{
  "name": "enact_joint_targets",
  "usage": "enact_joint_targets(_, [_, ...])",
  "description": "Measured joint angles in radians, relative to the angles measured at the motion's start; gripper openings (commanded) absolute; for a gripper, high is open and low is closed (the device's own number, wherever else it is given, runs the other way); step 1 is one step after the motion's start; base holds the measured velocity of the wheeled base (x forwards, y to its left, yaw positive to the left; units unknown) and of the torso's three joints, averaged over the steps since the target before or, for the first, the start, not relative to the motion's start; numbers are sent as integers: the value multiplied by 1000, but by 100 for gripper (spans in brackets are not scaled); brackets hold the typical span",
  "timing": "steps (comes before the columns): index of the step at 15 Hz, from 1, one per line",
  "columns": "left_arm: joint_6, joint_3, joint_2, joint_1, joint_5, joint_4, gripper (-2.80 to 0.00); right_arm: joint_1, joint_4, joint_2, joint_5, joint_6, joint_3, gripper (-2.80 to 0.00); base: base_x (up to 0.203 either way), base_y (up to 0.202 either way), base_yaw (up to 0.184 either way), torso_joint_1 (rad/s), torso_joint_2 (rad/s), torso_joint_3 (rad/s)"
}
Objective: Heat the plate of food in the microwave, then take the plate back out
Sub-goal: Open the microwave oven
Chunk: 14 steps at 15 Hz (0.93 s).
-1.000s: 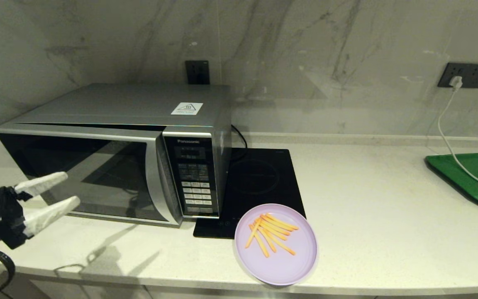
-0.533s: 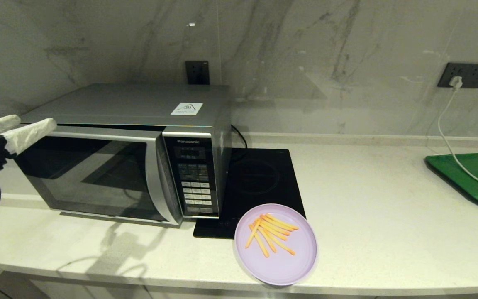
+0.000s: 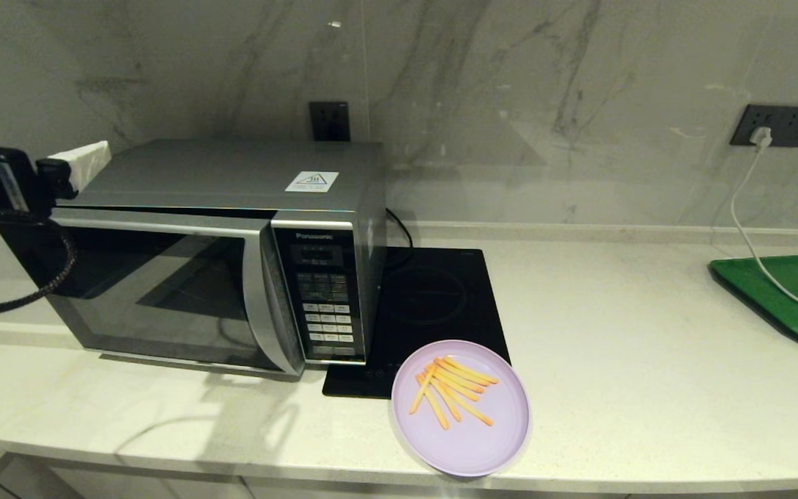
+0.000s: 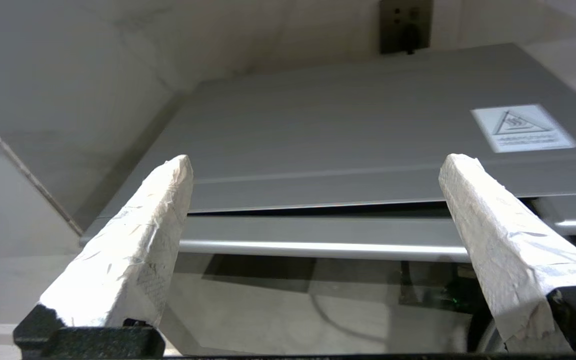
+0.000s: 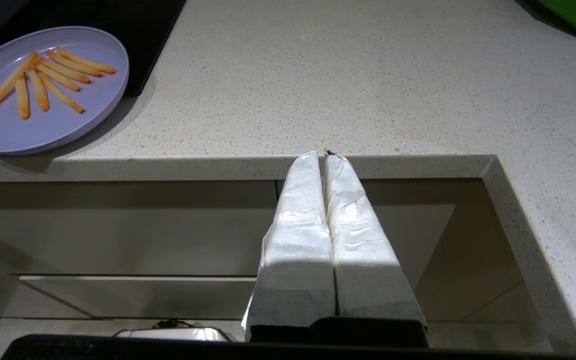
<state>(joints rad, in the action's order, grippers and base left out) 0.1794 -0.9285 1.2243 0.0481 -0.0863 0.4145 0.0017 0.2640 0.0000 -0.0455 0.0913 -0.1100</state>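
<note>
The silver-grey Panasonic microwave point(image 3: 219, 173) stands at the left of the counter. Its dark glass door point(image 3: 156, 291) is slightly ajar, with a thin gap along its top edge point(image 4: 318, 235). My left gripper point(image 3: 37, 143) hovers open at the microwave's top left corner, fingers spread wide over the lid and the door's top point(image 4: 316, 161), holding nothing. The lilac plate point(image 3: 460, 430) with orange fry sticks point(image 3: 451, 391) sits at the counter's front edge. My right gripper point(image 5: 324, 154) is shut and empty, parked above and just out past the counter edge right of the plate point(image 5: 43, 125).
A flat black induction hob point(image 3: 433, 305) lies between microwave and plate. A green tray point(image 3: 787, 298) sits at the far right with a white cable point(image 3: 745, 229) running to a wall socket point(image 3: 775, 125). Drawer fronts lie under the counter edge point(image 5: 218, 167).
My left gripper has risen from low in front of the door's left side to the microwave's top left corner. The plate and microwave have not moved.
</note>
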Motion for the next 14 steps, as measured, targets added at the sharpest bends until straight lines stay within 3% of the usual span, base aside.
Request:
enact_joint_targets(1, [3, -41, 4, 40, -35, -51, -280, 0, 0, 0, 0, 0, 0, -280, 0, 0, 0, 0, 0, 0])
enact_joint_targets(4, [2, -107, 26, 97, -66, -206, -280, 0, 0, 0, 0, 0, 0, -280, 0, 0, 0, 0, 0, 0])
enact_joint_targets(8, [-1, -145, 77, 108, -67, -228, -280, 0, 0, 0, 0, 0, 0, -280, 0, 0, 0, 0, 0, 0])
enact_joint_targets(10, [-21, -210, 116, 112, -69, -248, -280, 0, 0, 0, 0, 0, 0, -280, 0, 0, 0, 0, 0, 0])
enact_joint_targets(14, [-105, -383, 209, 136, -70, -419, -280, 0, 0, 0, 0, 0, 0, -280, 0, 0, 0, 0, 0, 0])
